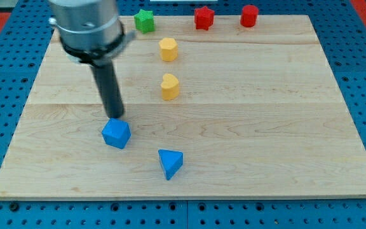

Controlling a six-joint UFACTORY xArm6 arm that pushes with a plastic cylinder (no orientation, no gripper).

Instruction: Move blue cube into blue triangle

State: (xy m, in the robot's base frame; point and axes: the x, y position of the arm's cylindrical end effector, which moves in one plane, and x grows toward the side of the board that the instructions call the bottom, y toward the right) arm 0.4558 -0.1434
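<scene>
The blue cube sits on the wooden board toward the view's lower left. The blue triangle lies below and to the right of it, a short gap apart. My tip stands at the cube's upper edge, touching or almost touching it, on the side away from the triangle. The dark rod rises from there up to the grey arm body at the view's top left.
Two yellow blocks stand in a column above the triangle. A green star-like block, a red star-like block and a red block line the board's top edge. Blue pegboard surrounds the board.
</scene>
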